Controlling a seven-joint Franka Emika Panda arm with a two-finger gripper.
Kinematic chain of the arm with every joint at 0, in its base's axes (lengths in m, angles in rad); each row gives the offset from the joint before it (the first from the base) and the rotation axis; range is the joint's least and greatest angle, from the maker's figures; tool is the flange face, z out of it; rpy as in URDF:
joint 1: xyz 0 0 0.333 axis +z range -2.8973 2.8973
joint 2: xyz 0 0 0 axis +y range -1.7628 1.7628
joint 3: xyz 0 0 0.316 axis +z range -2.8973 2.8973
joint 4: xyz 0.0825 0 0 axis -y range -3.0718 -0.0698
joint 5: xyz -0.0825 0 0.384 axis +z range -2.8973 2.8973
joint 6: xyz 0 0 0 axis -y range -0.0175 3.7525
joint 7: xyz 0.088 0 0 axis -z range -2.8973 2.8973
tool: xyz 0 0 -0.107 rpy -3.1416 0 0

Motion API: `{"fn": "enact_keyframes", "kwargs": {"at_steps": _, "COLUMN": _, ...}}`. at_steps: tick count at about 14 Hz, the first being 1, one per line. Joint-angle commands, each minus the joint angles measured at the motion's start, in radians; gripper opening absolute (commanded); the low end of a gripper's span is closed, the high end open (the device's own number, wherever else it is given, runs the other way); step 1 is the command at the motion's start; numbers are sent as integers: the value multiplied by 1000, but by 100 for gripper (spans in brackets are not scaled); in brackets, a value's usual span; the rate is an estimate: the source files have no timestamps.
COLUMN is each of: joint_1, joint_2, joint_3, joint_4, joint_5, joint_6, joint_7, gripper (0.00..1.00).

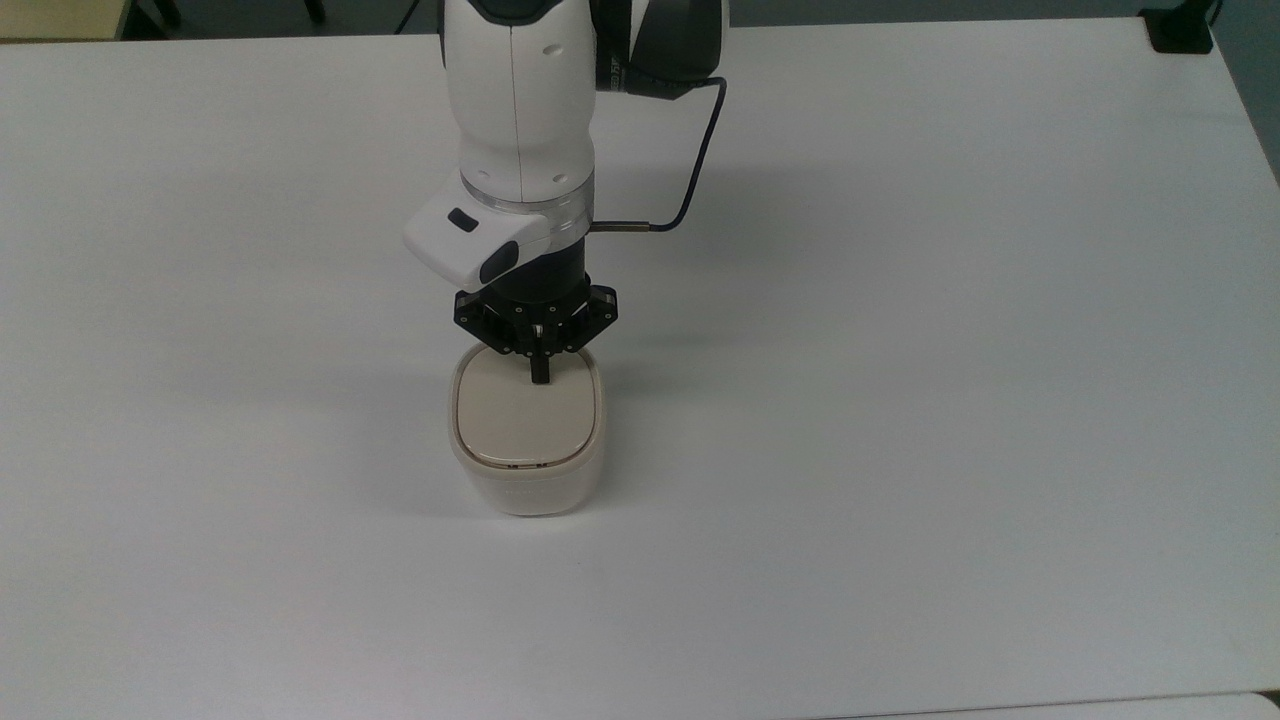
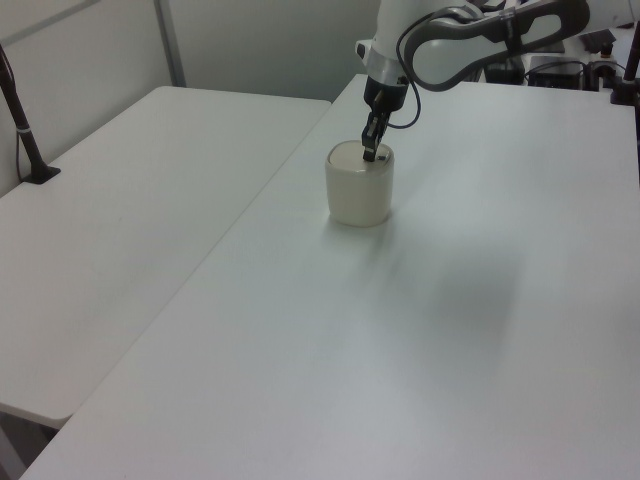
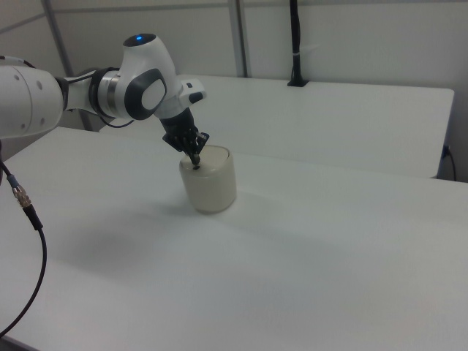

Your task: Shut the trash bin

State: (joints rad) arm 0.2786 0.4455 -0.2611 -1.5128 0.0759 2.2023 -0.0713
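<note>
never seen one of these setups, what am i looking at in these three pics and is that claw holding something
It is one moment seen by three cameras. The white jointed machine is a robot arm, ending in a black two-finger gripper. The top view looks down along the arm; the left view and right view look across the white table from opposite sides. The only thing on the table is a small cream trash bin with a beige lid. The lid lies flat on the bin. The gripper holds nothing: its fingers are pinched together, tip pressing down on the lid's far edge, as if pushing it shut.
</note>
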Motion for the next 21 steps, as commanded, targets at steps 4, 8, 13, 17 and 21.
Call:
{"fn": "enact_keyframes", "kwargs": {"at_steps": 4, "joint_1": 24, "joint_2": -10, "joint_3": -13, "joint_4": -52, "joint_5": 12, "joint_6": -4, "joint_7": -28, "gripper": 0}}
{"fn": "enact_keyframes", "kwargs": {"at_steps": 8, "joint_1": 18, "joint_2": -103, "joint_3": -13, "joint_4": -63, "joint_5": 13, "joint_6": -68, "joint_7": -18, "gripper": 4}}
{"fn": "enact_keyframes", "kwargs": {"at_steps": 13, "joint_1": -9, "joint_2": -287, "joint_3": -12, "joint_4": -127, "joint_5": 10, "joint_6": -318, "joint_7": -19, "gripper": 50}}
{"fn": "enact_keyframes", "kwargs": {"at_steps": 17, "joint_1": -108, "joint_2": -416, "joint_3": 60, "joint_4": -191, "joint_5": 7, "joint_6": -487, "joint_7": -16, "gripper": 100}}
{"fn": "enact_keyframes", "kwargs": {"at_steps": 21, "joint_1": -159, "joint_2": -525, "joint_3": 71, "joint_4": -244, "joint_5": -5, "joint_6": -529, "joint_7": -25, "gripper": 100}}
